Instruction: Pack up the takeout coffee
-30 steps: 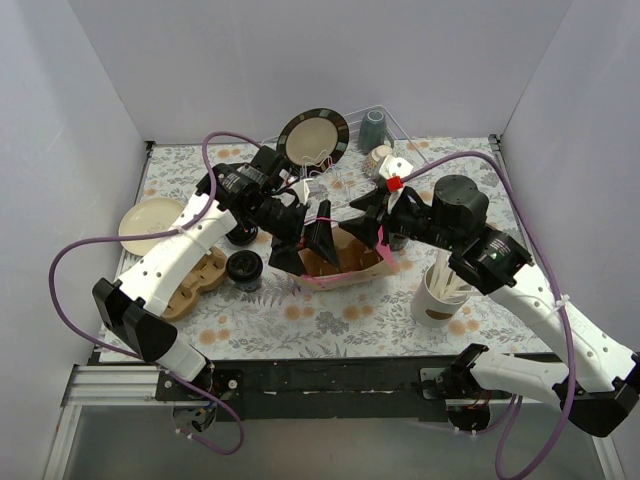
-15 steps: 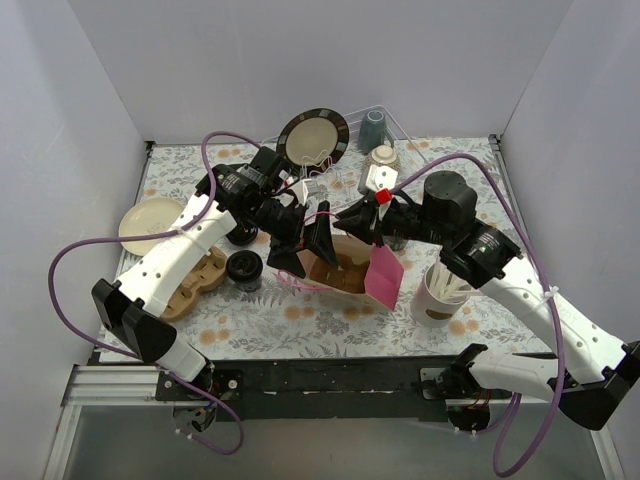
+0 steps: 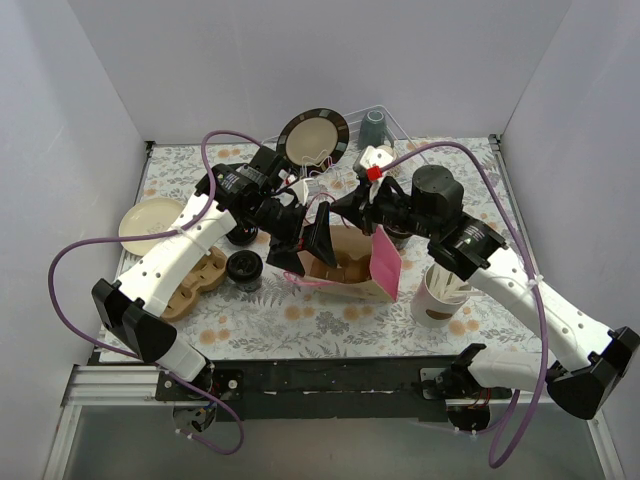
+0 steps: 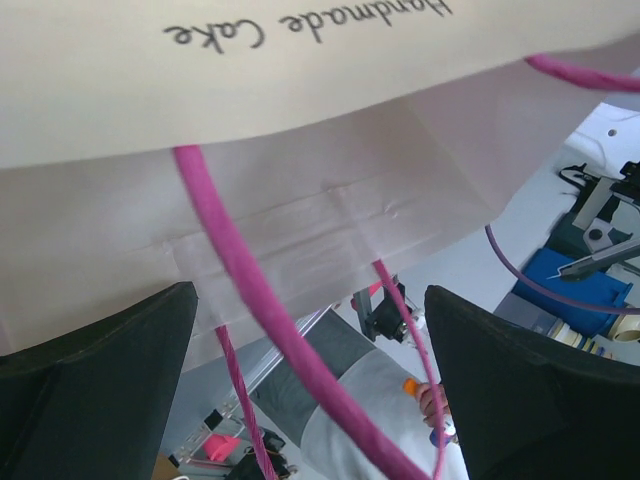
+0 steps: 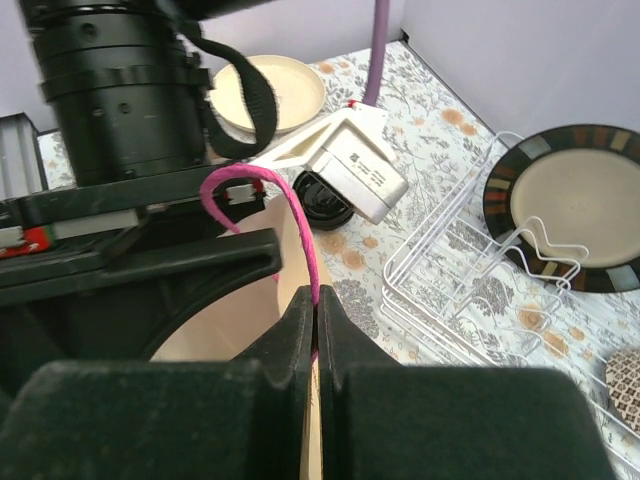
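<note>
A tan paper bag [image 3: 350, 272] with pink cord handles lies open at the table's middle. My left gripper [image 3: 303, 246] is open, its fingers spread inside the bag's mouth; the left wrist view shows the bag wall [image 4: 300, 130] and a pink handle [image 4: 240, 280] between the wide jaws [image 4: 310, 390]. My right gripper [image 3: 347, 213] is shut on the other pink handle [image 5: 303, 235], pinching the cord at the jaw tips [image 5: 316, 310]. One lidded black takeout coffee cup [image 3: 244, 268] stands left of the bag. Another [image 3: 240, 234] is partly hidden behind the left arm.
A brown cardboard cup carrier [image 3: 195, 282] lies at the front left, a cream plate [image 3: 148, 222] behind it. A white cup of stirrers [image 3: 440, 290] stands right of the bag. At the back, a wire rack [image 3: 400, 150] holds a dark-rimmed plate [image 3: 313, 138] and a grey-blue mug [image 3: 373, 128].
My right gripper moved left and shut on the bag's pink handle. The bag's pink side panel leaned into fuller view. The left arm stayed put.
</note>
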Controlling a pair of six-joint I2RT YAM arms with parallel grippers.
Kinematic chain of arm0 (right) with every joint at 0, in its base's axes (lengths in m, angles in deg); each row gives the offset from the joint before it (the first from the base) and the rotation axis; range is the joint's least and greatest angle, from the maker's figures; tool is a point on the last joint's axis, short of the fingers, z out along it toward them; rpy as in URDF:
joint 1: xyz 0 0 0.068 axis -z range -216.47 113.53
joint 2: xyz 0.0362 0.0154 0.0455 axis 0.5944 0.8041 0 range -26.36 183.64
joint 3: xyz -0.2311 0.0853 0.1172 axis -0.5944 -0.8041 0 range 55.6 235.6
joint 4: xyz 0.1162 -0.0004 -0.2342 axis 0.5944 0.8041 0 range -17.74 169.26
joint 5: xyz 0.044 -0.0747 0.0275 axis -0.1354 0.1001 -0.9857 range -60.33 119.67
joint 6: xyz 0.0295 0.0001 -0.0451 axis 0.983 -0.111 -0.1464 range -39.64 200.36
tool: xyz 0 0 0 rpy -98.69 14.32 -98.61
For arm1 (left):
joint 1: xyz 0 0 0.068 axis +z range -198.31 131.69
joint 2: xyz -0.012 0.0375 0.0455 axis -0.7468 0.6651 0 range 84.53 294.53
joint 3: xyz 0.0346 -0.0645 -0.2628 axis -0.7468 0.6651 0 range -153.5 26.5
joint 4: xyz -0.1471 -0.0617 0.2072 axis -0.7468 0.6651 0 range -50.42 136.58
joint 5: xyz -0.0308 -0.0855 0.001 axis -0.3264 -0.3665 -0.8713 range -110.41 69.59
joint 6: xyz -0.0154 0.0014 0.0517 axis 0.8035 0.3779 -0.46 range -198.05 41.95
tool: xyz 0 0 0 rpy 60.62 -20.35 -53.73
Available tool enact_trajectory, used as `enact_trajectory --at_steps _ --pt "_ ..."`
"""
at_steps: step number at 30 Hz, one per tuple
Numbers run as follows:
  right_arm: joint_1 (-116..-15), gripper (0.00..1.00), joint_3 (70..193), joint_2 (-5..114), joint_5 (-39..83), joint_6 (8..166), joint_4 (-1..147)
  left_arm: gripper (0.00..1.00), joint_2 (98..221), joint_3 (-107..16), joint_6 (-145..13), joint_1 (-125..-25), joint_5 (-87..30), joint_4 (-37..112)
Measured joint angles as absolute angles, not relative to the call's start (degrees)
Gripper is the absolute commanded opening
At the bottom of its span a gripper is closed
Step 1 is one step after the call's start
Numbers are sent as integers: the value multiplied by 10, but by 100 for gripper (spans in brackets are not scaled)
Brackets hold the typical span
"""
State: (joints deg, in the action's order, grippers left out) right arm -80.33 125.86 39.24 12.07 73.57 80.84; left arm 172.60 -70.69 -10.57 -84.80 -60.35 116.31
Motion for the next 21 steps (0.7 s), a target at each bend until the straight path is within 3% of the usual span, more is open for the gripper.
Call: enact_trajectory --at_steps 21 --pt "-798 1 1261 404 160 792 825 98 1711 -742 -120 -845 -617 1172"
